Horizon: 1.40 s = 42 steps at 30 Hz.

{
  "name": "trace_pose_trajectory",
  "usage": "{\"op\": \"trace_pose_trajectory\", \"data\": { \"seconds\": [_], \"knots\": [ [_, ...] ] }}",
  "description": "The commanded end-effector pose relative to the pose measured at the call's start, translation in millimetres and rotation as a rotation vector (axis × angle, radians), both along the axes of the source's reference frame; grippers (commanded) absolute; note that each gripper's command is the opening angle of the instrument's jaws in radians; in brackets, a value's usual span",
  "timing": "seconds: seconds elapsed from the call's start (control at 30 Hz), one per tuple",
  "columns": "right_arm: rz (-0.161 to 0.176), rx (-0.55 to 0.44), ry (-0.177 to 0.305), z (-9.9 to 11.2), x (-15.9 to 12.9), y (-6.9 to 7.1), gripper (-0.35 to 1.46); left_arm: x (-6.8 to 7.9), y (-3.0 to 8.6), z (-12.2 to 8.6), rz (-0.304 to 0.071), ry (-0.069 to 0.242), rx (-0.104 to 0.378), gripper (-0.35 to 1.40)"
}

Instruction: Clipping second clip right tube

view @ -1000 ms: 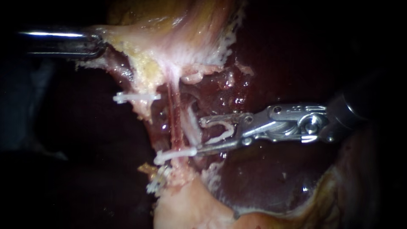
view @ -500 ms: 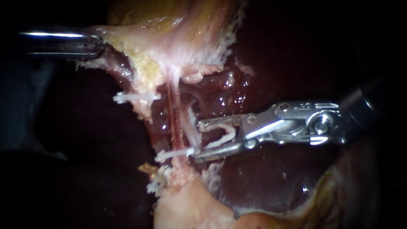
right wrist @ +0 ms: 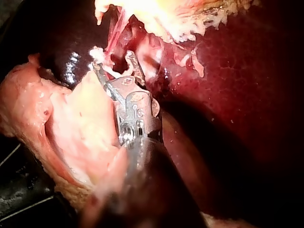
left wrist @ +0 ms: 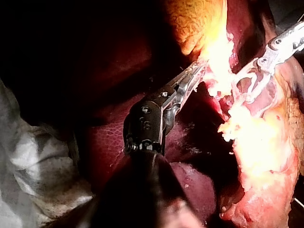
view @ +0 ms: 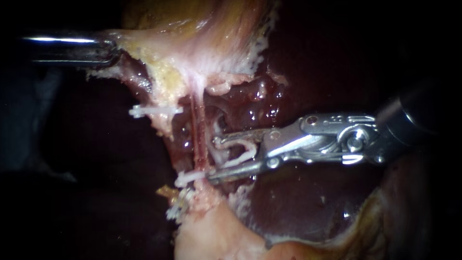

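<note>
Endoscope view: the right instrument (view: 214, 159) has slid closer to the tubes. Its spread jaws hold an unclosed clip (view: 237, 150) and now reach toward the red tube, so squeezing looks next. Left wrist view: the left instrument (left wrist: 197, 73) is clamped on the gallbladder (left wrist: 216, 45). Right wrist view: the clip-bearing jaws sit at the tube

Dim, black-edged views; glare whites out the pale tissue (left wrist: 256, 142).
</note>
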<state>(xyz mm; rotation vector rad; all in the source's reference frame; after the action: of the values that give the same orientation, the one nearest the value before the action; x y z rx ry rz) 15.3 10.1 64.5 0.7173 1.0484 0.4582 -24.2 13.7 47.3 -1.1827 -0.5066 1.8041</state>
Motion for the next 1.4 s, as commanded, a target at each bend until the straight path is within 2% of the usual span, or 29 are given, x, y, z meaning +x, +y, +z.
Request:
{"op": "trace_pose_trajectory", "data": {
  "seconds": [0.03, 0.27, 0.33, 0.63, 1.07, 1.3, 1.4],
  "knots": [
    [-0.002, 0.001, 0.001, 0.1, 0.2, -0.1, 0.45, 0.0, 0.0, 0.0, 0.0, 0.0, 0.0, -0.35],
    [-0.013, 0.027, 0.018, 0.5, 1.6, -0.6, 0.45, 0.0, 0.0, 0.0, 0.0, 0.0, 0.0, -0.35],
    [-0.022, 0.033, 0.033, 0.5, 2.0, -0.8, 0.45, 0.0, 0.0, 0.0, 0.0, 0.0, 0.0, -0.35],
    [-0.018, 0.069, 0.094, 0.0, 4.2, -1.1, 0.45, 0.0, 0.0, 0.1, 0.0, 0.0, 0.0, -0.35],
    [-0.009, 0.076, 0.11, 0.5, 6.7, -1.6, 0.45, -0.1, -0.1, 0.1, 0.0, 0.0, -0.001, -0.35],
    [-0.027, 0.081, 0.14, 0.0, 7.1, -2.2, 0.45, 0.0, 0.0, 0.2, 0.0, 0.0, -0.001, -0.35],
    [-0.041, 0.089, 0.175, -1.0, 7.3, -2.7, 0.44, 0.1, 0.1, 0.4, 0.001, 0.0, -0.001, -0.35]
  ]
}}
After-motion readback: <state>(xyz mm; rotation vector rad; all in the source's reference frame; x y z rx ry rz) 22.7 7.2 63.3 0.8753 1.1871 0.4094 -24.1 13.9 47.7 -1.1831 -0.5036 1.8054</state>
